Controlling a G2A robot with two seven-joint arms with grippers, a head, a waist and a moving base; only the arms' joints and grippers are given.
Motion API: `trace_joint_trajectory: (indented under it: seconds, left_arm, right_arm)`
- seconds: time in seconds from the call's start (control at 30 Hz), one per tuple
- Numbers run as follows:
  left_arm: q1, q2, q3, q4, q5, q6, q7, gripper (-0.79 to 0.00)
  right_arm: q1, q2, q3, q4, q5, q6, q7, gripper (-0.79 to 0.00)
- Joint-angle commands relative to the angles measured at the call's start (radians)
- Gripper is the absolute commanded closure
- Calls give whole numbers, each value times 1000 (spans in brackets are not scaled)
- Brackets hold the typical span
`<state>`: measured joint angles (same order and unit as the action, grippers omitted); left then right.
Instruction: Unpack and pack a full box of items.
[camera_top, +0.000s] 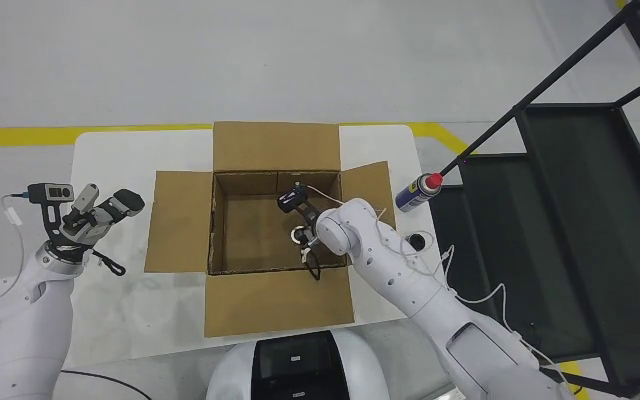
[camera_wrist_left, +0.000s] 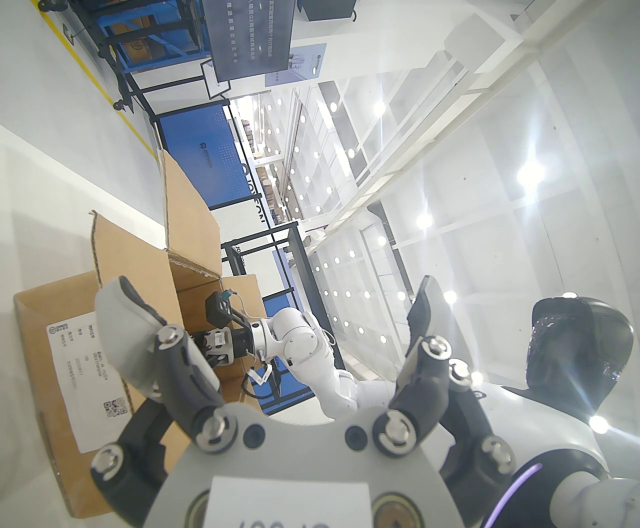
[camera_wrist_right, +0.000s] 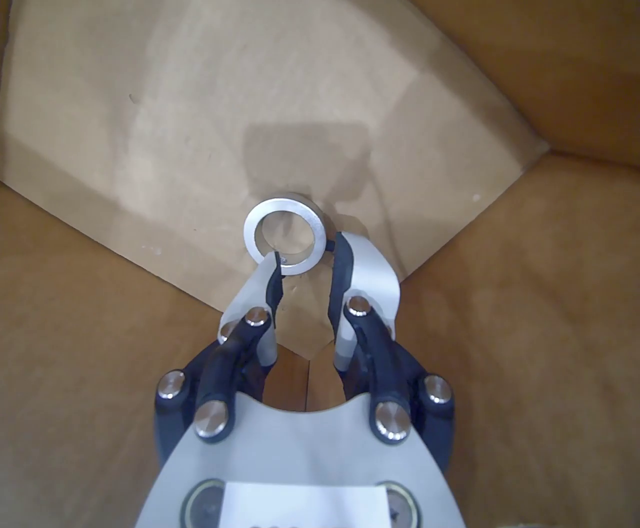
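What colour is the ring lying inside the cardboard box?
The ring is plain silver-grey metal; the right wrist view shows it best.

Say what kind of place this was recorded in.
Probably a warehouse or industrial test hall: a yellow floor line runs behind the table, a dark metal rack stands beside it, and a high ceiling with rows of lights shows overhead.

This is a large industrial hall set up as a robotics test floor. A yellow floor line (camera_top: 100, 130) marks grey concrete, with black metal shelving (camera_top: 560, 220) alongside. Blue partition panels (camera_wrist_left: 200, 145) stand under a high gridded ceiling (camera_wrist_left: 475, 200) with rows of lights.
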<state>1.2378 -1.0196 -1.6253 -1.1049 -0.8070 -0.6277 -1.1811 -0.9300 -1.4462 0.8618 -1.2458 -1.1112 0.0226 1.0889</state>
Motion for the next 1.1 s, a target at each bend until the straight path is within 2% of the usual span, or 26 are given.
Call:
trace_joint_trajectory:
  seconds: [0.0, 0.2, 0.6, 0.73, 0.83, 0.87, 0.9, 1.07]
  left_arm:
    - [0, 0, 0, 0, 0, 0, 0, -785]
    - [0, 0, 0, 0, 0, 0, 0, -785]
    - [0, 0, 0, 0, 0, 0, 0, -785]
    - [0, 0, 0, 0, 0, 0, 0, -785]
    - [0, 0, 0, 0, 0, 0, 0, -785]
    - [0, 0, 0, 0, 0, 0, 0, -785]
    - [0, 0, 0, 0, 0, 0, 0, -785]
    - [0, 0, 0, 0, 0, 0, 0, -785]
  right_arm:
    - [7, -3, -2, 18, 8, 1, -5, -243]
    - [28, -14, -6, 78, 40, 9, -30, -274]
    - [61, -32, -31, 131, 47, 22, -41, -268]
    - [70, -39, -42, 154, 48, 28, -44, -225]
    - [75, -44, -47, 169, 52, 30, -48, -154]
    - [77, -45, -48, 173, 53, 30, -49, -46]
    - [79, -46, -49, 176, 54, 30, -50, 0]
    - [76, -47, -47, 151, 40, 40, -55, 0]
